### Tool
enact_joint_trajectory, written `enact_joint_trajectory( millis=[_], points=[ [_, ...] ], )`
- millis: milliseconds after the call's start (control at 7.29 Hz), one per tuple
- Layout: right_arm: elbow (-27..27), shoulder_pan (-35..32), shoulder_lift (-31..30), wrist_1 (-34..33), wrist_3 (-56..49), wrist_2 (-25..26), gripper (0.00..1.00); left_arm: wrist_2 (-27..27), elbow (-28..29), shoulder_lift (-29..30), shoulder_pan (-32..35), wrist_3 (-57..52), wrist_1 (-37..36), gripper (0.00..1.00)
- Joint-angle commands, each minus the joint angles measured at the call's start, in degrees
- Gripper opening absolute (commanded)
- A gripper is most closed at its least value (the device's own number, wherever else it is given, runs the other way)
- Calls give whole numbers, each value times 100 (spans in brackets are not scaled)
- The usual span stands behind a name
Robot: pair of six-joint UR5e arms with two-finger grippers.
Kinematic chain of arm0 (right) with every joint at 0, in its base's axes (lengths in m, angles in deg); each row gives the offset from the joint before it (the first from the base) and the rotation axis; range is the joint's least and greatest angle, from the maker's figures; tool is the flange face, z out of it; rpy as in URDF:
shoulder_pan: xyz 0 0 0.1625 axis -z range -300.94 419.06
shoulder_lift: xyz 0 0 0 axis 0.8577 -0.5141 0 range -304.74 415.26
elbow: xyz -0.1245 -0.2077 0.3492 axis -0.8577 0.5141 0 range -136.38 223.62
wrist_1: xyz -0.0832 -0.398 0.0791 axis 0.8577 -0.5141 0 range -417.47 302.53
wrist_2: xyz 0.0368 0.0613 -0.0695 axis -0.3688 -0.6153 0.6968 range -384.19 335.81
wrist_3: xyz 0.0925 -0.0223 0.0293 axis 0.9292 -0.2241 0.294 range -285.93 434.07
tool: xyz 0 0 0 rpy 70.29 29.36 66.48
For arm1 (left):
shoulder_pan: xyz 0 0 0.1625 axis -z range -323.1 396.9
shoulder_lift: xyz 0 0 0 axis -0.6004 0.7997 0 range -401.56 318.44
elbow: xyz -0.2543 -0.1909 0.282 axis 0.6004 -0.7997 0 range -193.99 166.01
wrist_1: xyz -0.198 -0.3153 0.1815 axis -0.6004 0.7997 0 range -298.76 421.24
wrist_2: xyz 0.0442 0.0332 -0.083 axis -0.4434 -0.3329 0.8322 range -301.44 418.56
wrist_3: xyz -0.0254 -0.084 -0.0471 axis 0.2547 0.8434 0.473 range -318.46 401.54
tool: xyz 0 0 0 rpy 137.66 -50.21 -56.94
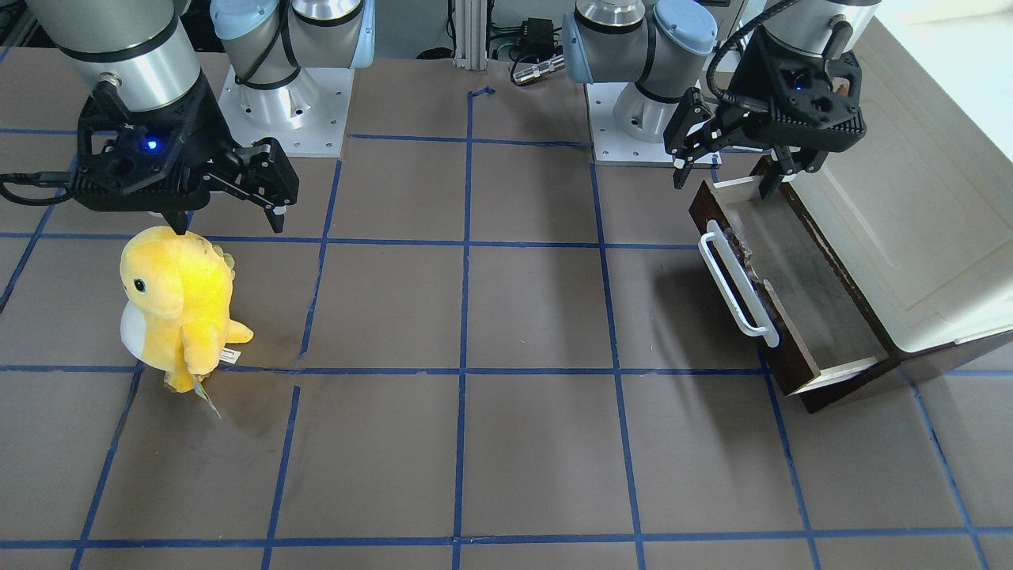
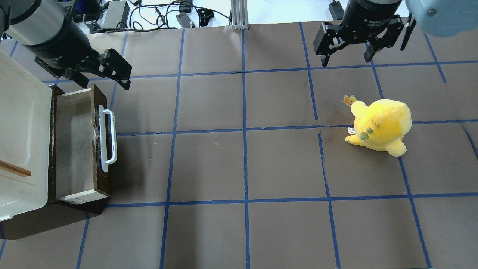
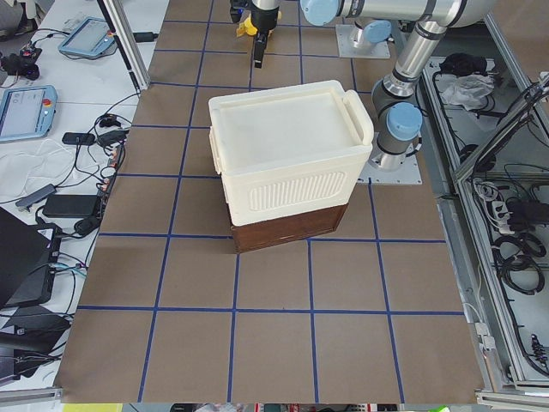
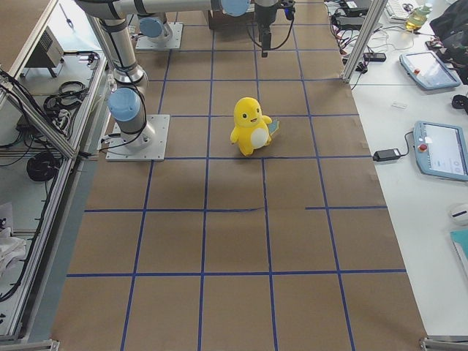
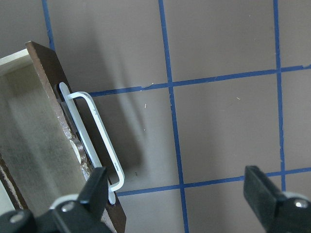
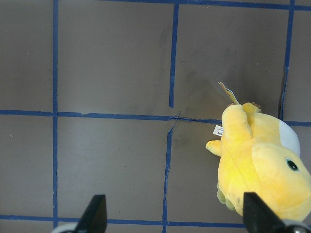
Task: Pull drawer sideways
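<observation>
The drawer [image 2: 74,142] stands pulled out of the cream cabinet [image 2: 22,130] at the overhead view's left. It has a dark brown front and a long white bar handle [image 2: 108,140]. In the front view the drawer [image 1: 799,285] and its handle [image 1: 740,285] are at the right. My left gripper [image 2: 102,82] is open and empty, hovering above the drawer's upper end; it also shows in the front view [image 1: 722,184]. In the left wrist view the handle [image 5: 95,131] lies by the left finger [image 5: 95,189]. My right gripper [image 2: 346,59] is open and empty, far from the drawer.
A yellow plush toy [image 2: 381,125] stands on the table just below my right gripper [image 1: 229,226] and fills the right wrist view's right side [image 6: 262,165]. The brown table carries a blue tape grid [image 2: 244,130]. A small cream handle [image 2: 15,169] sits on the cabinet.
</observation>
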State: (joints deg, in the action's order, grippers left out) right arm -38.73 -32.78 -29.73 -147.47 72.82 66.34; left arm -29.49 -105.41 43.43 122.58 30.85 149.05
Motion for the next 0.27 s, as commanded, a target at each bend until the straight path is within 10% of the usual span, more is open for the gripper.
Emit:
enact_joint_trajectory(
  millis=[0,137],
  points=[
    [0,0,0,0,1,0,100,8,-26,-9,-8,14,-18,100],
    [0,0,0,0,-7,0,100,8,-34,0,-8,6,-9,100]
  ],
)
